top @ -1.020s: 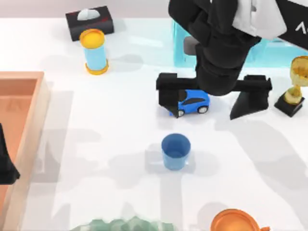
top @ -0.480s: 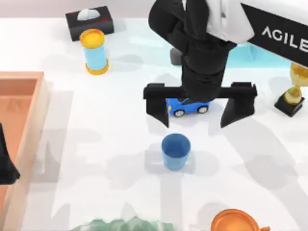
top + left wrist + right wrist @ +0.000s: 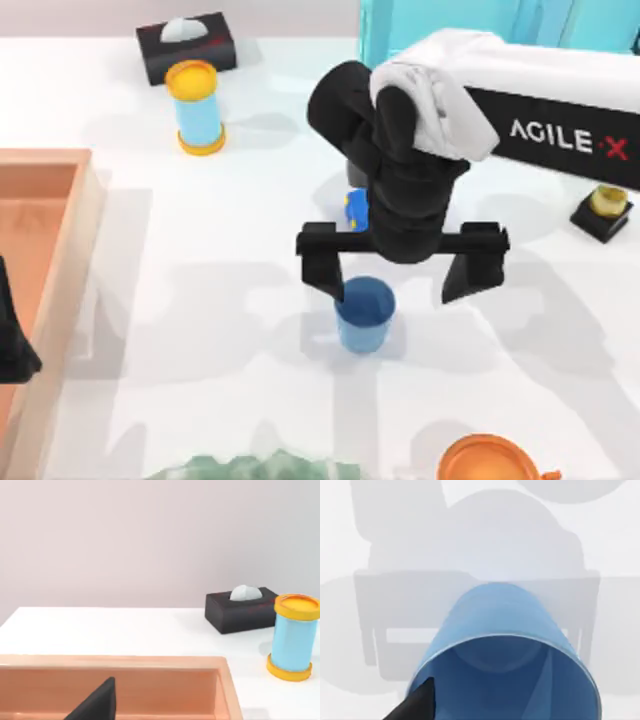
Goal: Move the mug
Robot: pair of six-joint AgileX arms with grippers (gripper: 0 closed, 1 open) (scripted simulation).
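Our right hand (image 3: 398, 276) hangs above the table (image 3: 200, 300) with fingers spread wide, one finger at the rim of the mug (image 3: 364, 314). The mug stands upright near the table's centre. Our left hand (image 3: 12, 335) is parked over the wooden tray (image 3: 55, 260); we cannot tell its finger state.

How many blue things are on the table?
3: the mug in the middle, under the right hand; the toy car just behind it, mostly hidden by the arm; the blue can with yellow ends at the back left. More could hide under the arm.
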